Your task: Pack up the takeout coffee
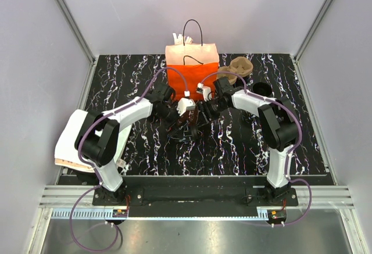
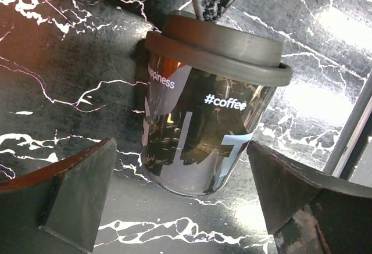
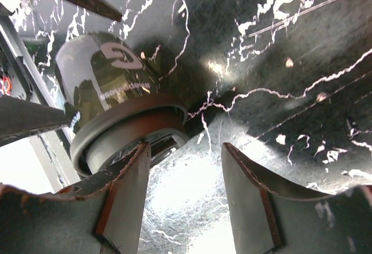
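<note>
Top view looks down from behind; wrist views share the cup [image 2: 197, 132] close-up.

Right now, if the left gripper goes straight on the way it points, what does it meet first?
The takeout coffee cup, dead ahead between the open fingers of the left gripper. Distance is unclear; only the marble table shows beyond it.

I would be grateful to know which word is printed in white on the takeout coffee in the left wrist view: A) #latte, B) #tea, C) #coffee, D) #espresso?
C: the takeout coffee reads "#coffee" in white lettering on its dark wall, just under its lid.
</note>
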Controlling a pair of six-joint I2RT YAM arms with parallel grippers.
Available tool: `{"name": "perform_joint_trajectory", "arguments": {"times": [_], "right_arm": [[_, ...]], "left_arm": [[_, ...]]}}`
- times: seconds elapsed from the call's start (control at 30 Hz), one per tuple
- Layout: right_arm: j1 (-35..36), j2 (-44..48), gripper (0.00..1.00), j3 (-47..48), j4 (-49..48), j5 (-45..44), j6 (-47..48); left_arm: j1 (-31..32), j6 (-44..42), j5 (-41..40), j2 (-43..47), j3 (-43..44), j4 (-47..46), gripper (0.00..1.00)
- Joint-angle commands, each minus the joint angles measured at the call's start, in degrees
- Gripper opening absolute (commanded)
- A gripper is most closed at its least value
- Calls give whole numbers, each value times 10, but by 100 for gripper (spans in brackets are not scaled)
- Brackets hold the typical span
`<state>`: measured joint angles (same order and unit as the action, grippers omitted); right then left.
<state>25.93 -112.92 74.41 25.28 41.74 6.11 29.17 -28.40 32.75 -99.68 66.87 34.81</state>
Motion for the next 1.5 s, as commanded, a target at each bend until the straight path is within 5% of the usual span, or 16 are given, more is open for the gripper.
{"name": "perform_joint_trajectory", "arguments": {"times": [0.0, 0.63, 0.97, 1.2, 1.47], "right_arm": [[3, -10, 59, 33, 6, 29, -10], [3, -21, 58, 52, 22, 49, -22], [3, 2, 57, 47, 31, 51, -19], [3, 19, 57, 46, 45, 52, -15], [-31, 56, 58, 62, 79, 68, 7]], "left_arm": [[-1, -32, 20, -5, 19, 27, 99], [33, -47, 6, -46, 36, 58, 98], [28, -46, 25, -49, 38, 60, 69], [13, -49, 67, -47, 45, 65, 61], [-18, -115, 178, -18, 50, 103, 65]]}}
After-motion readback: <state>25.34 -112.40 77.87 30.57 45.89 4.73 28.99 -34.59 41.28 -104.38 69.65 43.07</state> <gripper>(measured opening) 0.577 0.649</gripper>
